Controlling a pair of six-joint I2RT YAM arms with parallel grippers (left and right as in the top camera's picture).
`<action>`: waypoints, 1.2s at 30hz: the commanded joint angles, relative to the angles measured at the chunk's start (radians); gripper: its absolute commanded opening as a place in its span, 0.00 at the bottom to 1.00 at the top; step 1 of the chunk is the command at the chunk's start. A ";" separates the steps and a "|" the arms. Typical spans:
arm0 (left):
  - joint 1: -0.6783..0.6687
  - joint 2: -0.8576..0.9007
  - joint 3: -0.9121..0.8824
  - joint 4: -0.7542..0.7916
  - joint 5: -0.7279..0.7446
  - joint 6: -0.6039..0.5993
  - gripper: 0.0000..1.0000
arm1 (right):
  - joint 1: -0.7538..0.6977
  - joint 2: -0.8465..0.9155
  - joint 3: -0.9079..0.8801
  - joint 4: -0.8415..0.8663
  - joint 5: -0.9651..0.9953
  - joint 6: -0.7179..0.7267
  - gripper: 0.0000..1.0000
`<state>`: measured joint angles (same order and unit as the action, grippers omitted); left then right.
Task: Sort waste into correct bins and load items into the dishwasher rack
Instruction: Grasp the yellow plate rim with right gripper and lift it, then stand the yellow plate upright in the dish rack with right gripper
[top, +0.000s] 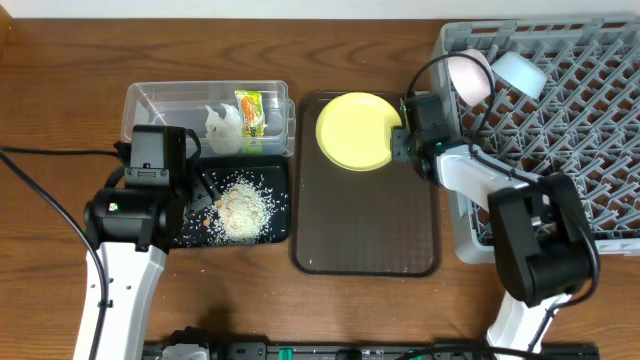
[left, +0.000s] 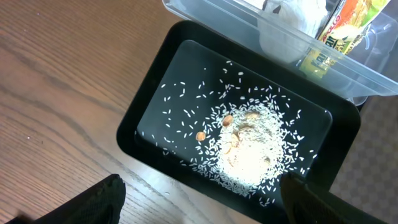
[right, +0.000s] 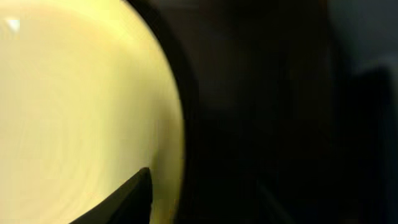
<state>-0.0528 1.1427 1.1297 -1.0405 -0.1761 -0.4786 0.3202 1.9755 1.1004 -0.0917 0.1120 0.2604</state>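
Plate (top: 355, 130) lies on brown tray (top: 365, 225) near rack (top: 570, 130), right gripper (top: 400, 138) at its rim, closure cannot be told; recommend firm rim pinch, level lift, slot upright btwn pegs.

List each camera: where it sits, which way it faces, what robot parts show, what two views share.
Overhead: above the table, facing straight down; left arm by the black tray, right arm at the yellow plate.
Left wrist: on the left arm, facing down at rice in the tray; two dark fingers at bottom.
Right wrist: on the right arm, close on the plate; one dark finger at bottom.
Shared: overhead and left wrist, the tray; overhead and right wrist, the plate.
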 joint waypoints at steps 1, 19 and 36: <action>0.005 0.000 0.004 -0.003 -0.016 -0.013 0.83 | 0.025 0.027 0.008 -0.016 -0.013 0.024 0.42; 0.005 0.000 0.004 -0.003 -0.016 -0.013 0.82 | -0.006 -0.242 0.013 -0.201 0.025 -0.005 0.01; 0.005 0.000 0.004 -0.002 -0.016 -0.014 0.83 | -0.286 -0.701 0.013 -0.243 0.504 -0.573 0.01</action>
<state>-0.0528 1.1427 1.1297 -1.0405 -0.1757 -0.4789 0.0589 1.2747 1.1107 -0.3321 0.4736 -0.1352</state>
